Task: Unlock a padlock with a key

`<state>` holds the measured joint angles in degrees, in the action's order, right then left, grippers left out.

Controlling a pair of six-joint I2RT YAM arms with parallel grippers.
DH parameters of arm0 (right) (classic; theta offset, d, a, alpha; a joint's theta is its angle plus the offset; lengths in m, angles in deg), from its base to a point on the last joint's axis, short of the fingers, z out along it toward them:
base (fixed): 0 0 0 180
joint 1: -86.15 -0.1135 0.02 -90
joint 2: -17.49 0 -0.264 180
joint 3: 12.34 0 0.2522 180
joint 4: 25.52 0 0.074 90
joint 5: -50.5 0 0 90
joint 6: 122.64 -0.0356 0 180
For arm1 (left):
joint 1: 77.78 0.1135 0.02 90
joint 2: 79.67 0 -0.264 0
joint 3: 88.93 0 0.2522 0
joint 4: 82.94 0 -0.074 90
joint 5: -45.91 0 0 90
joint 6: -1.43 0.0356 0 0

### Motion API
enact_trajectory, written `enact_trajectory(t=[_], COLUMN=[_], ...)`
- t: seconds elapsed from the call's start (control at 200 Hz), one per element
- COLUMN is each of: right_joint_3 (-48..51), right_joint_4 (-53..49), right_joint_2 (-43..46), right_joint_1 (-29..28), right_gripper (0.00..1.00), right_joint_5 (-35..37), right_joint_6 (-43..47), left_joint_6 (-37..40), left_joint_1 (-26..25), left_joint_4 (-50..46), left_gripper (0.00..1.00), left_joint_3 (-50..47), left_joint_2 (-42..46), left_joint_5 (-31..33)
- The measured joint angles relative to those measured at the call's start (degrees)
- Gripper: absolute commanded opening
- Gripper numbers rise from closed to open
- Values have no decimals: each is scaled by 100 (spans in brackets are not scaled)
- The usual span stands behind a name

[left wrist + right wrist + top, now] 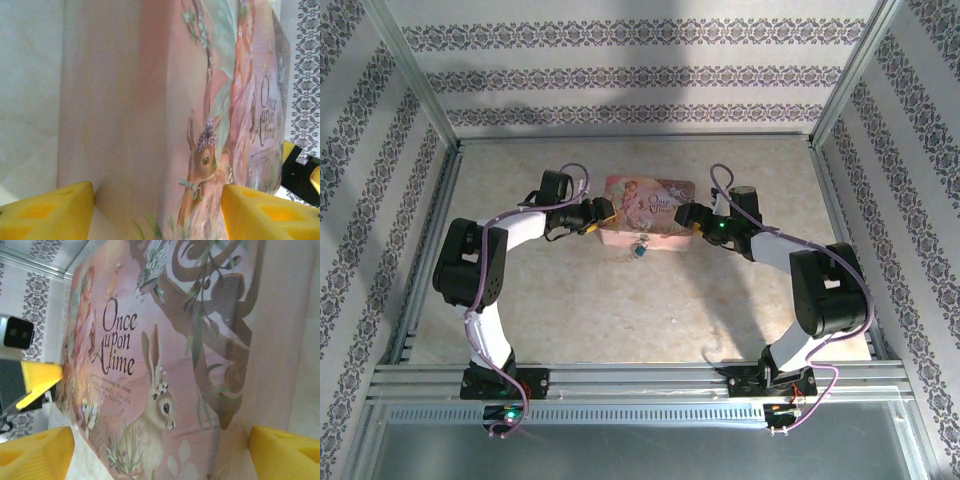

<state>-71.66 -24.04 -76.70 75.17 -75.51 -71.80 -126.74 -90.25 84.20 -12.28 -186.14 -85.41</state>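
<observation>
**Both grippers wide open at the tin's ends, padlock between them on the near side**

Top view gives the layout. A pink rectangular picture-printed tin box [650, 205] lies on the beige desk [620, 320], long axis left to right. The tiny padlock with a blue body and thin silver shackle [639, 250] sits at the middle of the tin's near long side. It is too small to tell whether it hangs from the tin or just rests against it.

Arm pose, top view: both arms bow outward at the elbows, and the forearms turn inward so the wrists face each other across the tin. The left gripper [603, 217] is at the tin's left end. The right gripper [688, 217] is at its right end.

The wrist views add finger spacing and lid detail:
- **Left wrist:** yellow fingers [50, 212] are spread to both lower corners, with the tin's end wall and its deer artwork between them.
- **Right wrist:** same spread, with yellow fingers [285, 452] either side of the rabbit and "Once upon A time" lettering.

Both sets of jaws stand wide apart, straddling the tin's ends. I can't tell whether any finger touches the tin.

The padlock lies roughly midway between the two grippers, offset toward the arm bases and apart from both.
</observation>
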Motion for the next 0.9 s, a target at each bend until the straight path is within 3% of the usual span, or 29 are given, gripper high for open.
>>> enact_trajectory(t=[0.405, 0.605, 0.71, 0.9], right_joint_3=[-339, 313, 776, 1539], right_joint_4=[103, -66, -42, 337], right_joint_2=[-337, 680, 1403, 2033], right_joint_1=[81, 367, 452, -61], right_gripper=[91, 93, 88, 80], right_joint_5=[212, 588, 660, 610], right_joint_6=[483, 719, 748, 527], left_joint_6=[-461, -584, -638, -739], left_joint_1=[-339, -378, -365, -278], left_joint_4=[529, 581, 673, 817], left_gripper=[67, 69, 69, 70], left_joint_3=[-1064, -1128, -1228, -1366], left_joint_2=[767, 861, 1029, 1419], left_joint_5=[317, 343, 400, 433])
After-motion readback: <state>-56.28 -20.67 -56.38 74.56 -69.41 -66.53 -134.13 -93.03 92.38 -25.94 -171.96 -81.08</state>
